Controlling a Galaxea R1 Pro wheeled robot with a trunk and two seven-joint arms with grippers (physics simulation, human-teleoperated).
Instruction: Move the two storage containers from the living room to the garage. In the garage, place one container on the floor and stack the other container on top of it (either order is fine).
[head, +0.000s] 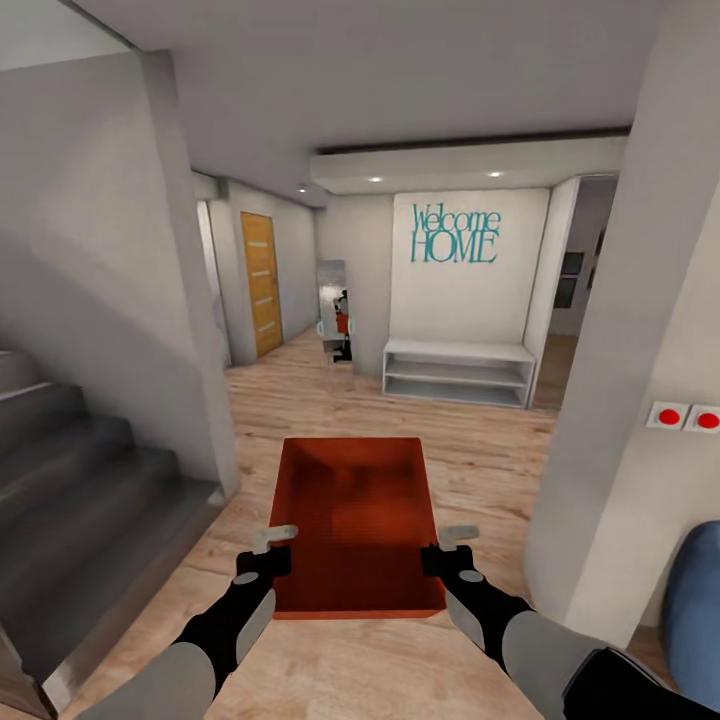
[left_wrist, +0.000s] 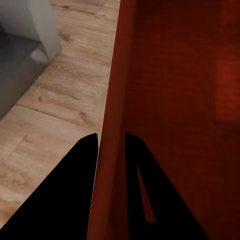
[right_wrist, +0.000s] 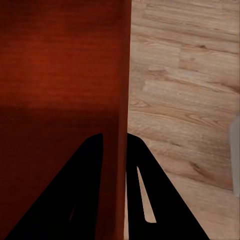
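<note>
Carried at waist height down a hallway: one orange-red storage container (head: 358, 520), open side up, held level between both arms above the light wood-plank floor (head: 480, 440). Left hand (head: 272, 553) clamped on the container's left wall, one finger inside and one outside, as seen along the fingers (left_wrist: 75, 190) in the left wrist view, with the thin wall (left_wrist: 112, 125) running between them. Right hand (head: 446, 548) gripping the opposite wall in the same way, dark fingers (right_wrist: 85, 190) astride the red wall (right_wrist: 120, 100) in the right wrist view, planks (right_wrist: 185, 90) showing past the outer side. Nothing visible inside the container but its plain red bottom. To the left, grey stairs (head: 70, 480) rising beside a pale wall. Straight ahead, a white wall bearing teal lettering "Welcome HOME" (head: 455, 235) over a low white shelf unit (head: 458, 372). Farther left down the hall, a yellow-orange wooden door (head: 261, 283) and a narrow standing mirror (head: 333, 308) with a small reflection of red and black, too small to make out. On the right, a pale wall corner with two red buttons on a white plate (head: 685, 416), and below it a rounded blue shape (head: 695, 610) at the edge of the frame, not clear enough to name.
</note>
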